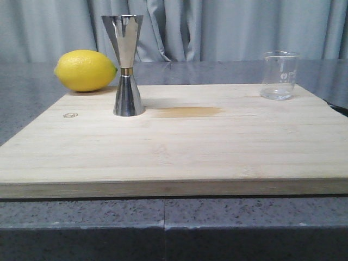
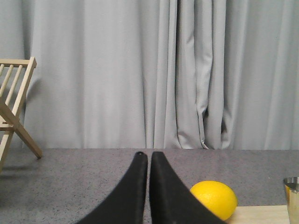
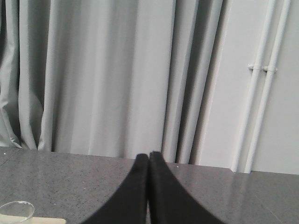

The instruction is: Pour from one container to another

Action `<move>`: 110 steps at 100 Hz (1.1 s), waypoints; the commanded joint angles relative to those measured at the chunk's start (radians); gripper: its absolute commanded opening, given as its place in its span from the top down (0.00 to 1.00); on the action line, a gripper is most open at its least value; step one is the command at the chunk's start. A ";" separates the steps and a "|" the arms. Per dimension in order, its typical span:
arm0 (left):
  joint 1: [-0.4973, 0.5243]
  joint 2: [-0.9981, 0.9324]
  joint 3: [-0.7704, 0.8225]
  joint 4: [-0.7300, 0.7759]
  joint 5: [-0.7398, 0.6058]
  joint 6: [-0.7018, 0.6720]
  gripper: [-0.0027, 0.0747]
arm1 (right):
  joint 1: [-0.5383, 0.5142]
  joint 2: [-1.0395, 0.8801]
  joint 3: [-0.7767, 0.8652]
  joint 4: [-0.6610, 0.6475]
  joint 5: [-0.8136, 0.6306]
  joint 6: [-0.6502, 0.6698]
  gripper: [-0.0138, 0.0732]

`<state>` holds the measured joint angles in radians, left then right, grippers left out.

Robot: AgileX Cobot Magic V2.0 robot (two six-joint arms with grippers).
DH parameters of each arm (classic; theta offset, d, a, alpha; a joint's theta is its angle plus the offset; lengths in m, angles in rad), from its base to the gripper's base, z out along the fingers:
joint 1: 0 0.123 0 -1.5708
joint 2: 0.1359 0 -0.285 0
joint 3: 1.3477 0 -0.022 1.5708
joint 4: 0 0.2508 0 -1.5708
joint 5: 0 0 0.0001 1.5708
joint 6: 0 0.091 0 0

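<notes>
Grey curtain behind wooden board (image 1: 179, 141) with lemon (image 1: 85, 70), jigger (image 1: 126, 65), beaker (image 1: 279, 75); both grippers (image 2: 148, 156) (image 3: 148, 156) clenched empty.

Jigger (image 1: 123, 65) polished steel; beaker (image 1: 279, 75) clear glass; board (image 1: 179, 147) matt wood.

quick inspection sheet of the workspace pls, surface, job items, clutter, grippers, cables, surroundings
surface: wooden board on a grey speckled counter; a brownish stain on the board beside the jigger
job's things: jigger upright on the board's left; beaker upright at the far right, apart from it; whether it holds liquid is unclear
clutter: lemon on the board's back left corner
grippers: left gripper and right gripper both shut, holding nothing, away from the items
cables: nothing seen
surroundings: grey curtain; wooden rack in the left wrist view; white pipes in the right wrist view
</notes>
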<state>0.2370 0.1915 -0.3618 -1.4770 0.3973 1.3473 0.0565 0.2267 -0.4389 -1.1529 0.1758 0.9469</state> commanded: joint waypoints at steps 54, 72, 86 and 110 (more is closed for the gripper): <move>-0.009 0.011 -0.024 -0.033 -0.012 -0.003 0.99 | 0.000 0.009 -0.023 -0.010 -0.024 -0.007 0.92; -0.009 0.011 -0.024 -0.033 -0.034 -0.003 0.99 | 0.000 0.009 -0.023 -0.010 -0.024 -0.007 0.92; -0.009 0.011 -0.024 -0.033 -0.046 -0.003 0.99 | 0.000 0.009 -0.023 -0.010 -0.024 -0.007 0.92; -0.009 0.011 -0.024 -0.031 -0.271 0.051 0.99 | 0.000 0.009 -0.023 -0.010 -0.024 -0.007 0.92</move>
<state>0.2370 0.1915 -0.3618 -1.4789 0.2299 1.3889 0.0565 0.2267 -0.4389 -1.1506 0.1758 0.9469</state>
